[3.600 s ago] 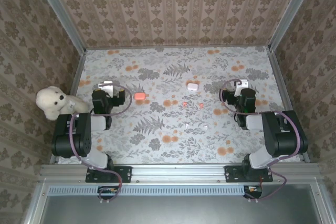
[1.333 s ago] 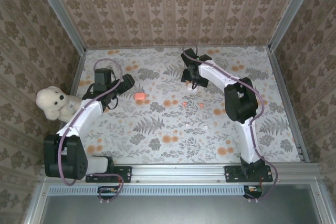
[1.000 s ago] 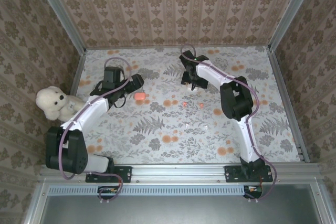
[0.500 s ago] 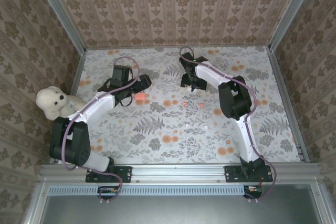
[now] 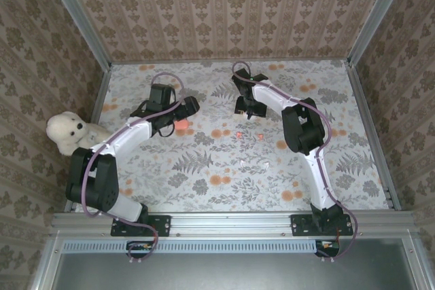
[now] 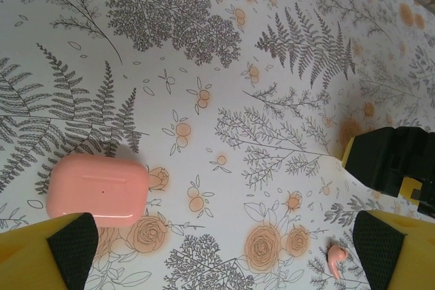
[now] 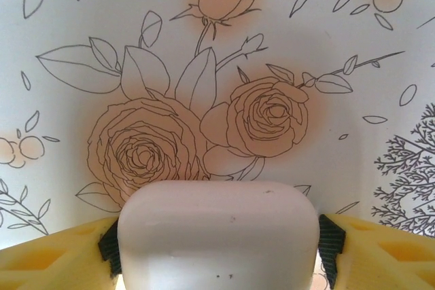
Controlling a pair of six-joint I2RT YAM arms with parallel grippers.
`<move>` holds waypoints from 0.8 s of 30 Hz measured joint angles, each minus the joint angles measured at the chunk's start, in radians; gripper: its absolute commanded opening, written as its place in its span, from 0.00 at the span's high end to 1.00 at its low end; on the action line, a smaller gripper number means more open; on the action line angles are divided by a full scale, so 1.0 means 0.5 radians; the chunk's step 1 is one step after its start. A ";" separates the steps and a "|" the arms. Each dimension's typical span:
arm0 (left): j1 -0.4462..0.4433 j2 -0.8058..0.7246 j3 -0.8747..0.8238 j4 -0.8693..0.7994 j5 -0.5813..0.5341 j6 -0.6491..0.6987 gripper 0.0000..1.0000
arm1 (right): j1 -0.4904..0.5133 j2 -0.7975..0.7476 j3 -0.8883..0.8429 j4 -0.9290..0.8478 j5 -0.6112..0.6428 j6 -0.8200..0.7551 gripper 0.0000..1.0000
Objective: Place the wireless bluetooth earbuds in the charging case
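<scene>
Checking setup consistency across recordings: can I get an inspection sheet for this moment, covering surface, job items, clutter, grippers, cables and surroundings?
Surface: floral-print table; no spills seen.
Job's things: pink case and white case, both closed; red earbuds and white earbuds loose mid-table.
Clutter: white plush bear at the left edge.
Grippers: left gripper open, near the pink case; right gripper straddles the white case, grip unconfirmed.
Cables: purple cables looped along both arms.
Surroundings: wallpapered walls, metal frame.
</scene>
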 measured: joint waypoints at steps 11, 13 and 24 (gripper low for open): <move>-0.028 0.006 0.021 0.002 -0.002 0.000 0.00 | -0.031 0.028 0.043 0.005 -0.016 0.025 0.23; -0.037 0.015 0.021 0.001 -0.003 0.000 0.00 | -0.033 0.030 0.050 0.004 -0.024 0.034 0.25; -0.040 0.066 0.032 0.000 -0.018 0.000 0.00 | -0.037 0.031 0.053 0.001 -0.053 0.047 0.29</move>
